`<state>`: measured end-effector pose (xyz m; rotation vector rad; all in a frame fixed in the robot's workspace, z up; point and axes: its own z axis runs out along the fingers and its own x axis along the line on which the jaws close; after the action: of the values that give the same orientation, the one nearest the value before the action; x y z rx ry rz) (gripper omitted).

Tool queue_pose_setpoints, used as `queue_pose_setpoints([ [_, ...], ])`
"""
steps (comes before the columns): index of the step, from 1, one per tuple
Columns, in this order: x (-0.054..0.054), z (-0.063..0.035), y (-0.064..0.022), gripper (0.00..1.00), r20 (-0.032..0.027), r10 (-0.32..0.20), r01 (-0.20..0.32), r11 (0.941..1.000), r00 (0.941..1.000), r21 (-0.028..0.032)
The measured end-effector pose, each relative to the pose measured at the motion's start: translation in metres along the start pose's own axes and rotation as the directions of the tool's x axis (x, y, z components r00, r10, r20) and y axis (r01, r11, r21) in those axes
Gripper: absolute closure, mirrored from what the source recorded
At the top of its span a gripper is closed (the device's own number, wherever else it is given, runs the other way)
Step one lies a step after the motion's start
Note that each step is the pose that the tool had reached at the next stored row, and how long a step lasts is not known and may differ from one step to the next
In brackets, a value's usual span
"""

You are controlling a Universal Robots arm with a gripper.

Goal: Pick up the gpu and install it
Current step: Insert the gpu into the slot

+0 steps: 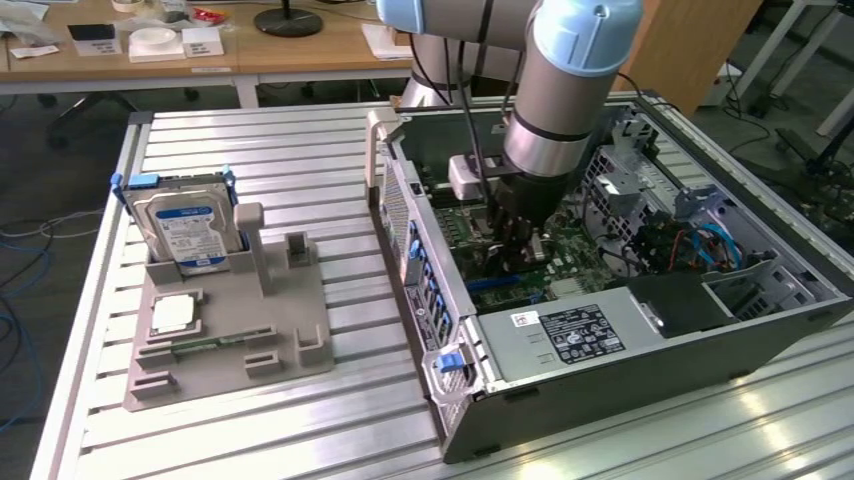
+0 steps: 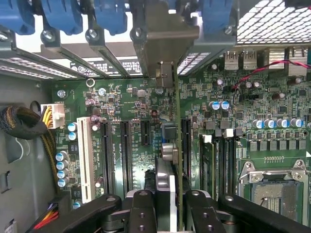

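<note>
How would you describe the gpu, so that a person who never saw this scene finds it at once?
Start at the open computer case on the exterior view's right, where the arm reaches down over the green motherboard. Between the fingers of the hand stands the gpu, seen edge-on, its metal end bracket against the case's rear slots. Unlike the thick silver hard drive in the grey holder outside, it is a thin card.

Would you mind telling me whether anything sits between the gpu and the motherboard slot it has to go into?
Nothing visible does. The gpu is held edge-on between the fingers, inside the open computer case, directly over the motherboard. The expansion slots around it look bare, and the cable bundle lies off to one side.
</note>
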<state>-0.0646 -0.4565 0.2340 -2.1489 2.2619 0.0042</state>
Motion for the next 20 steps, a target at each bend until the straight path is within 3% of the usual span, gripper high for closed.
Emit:
queue_pose_setpoints([
  [10, 0.0, 0.0, 0.0, 0.72, -0.0002, 0.003, -0.003, 1.0, 1.0, -0.0001],
  [20, 0.0009, 0.0005, 0.0001, 0.72, -0.0004, 0.044, -0.044, 0.999, 0.999, 0.0008],
])
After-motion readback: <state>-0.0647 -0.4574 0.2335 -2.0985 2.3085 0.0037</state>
